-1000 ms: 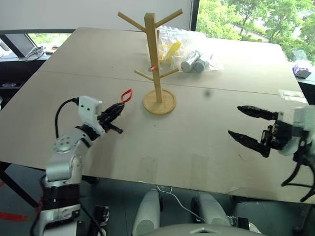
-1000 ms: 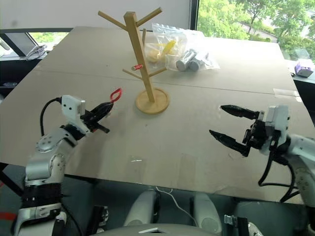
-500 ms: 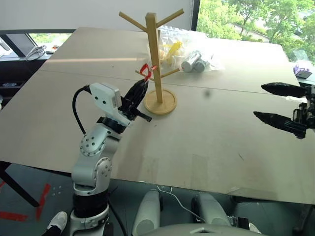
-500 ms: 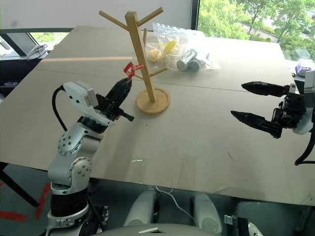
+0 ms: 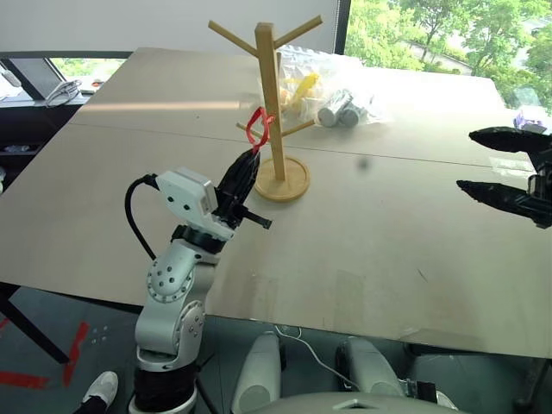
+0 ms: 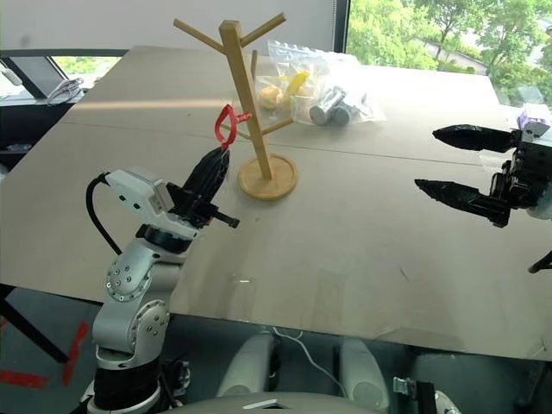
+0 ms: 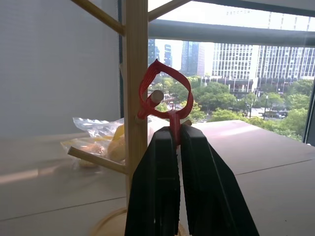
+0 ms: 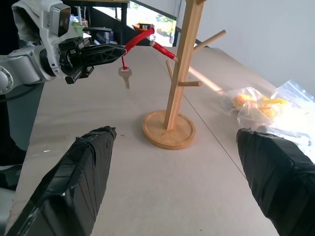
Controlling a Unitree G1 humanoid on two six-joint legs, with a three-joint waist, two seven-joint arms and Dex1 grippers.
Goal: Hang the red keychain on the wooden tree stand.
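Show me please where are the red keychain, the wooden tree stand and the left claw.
red keychain [image 7: 158,87], left wrist view, on the red loop above the claw.
wooden tree stand [image 5: 274,129], left eye view, on the upright post.
left claw [image 5: 247,162], left eye view, between the fingertips, shut on the keychain.

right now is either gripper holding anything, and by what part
The left gripper pinches the red keychain at the loop's lower end. The right gripper is open and holds nothing.

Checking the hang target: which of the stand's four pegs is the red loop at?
The red-wrapped middle peg on the wooden tree stand, facing the left gripper; the red keychain is just in front of its tip.
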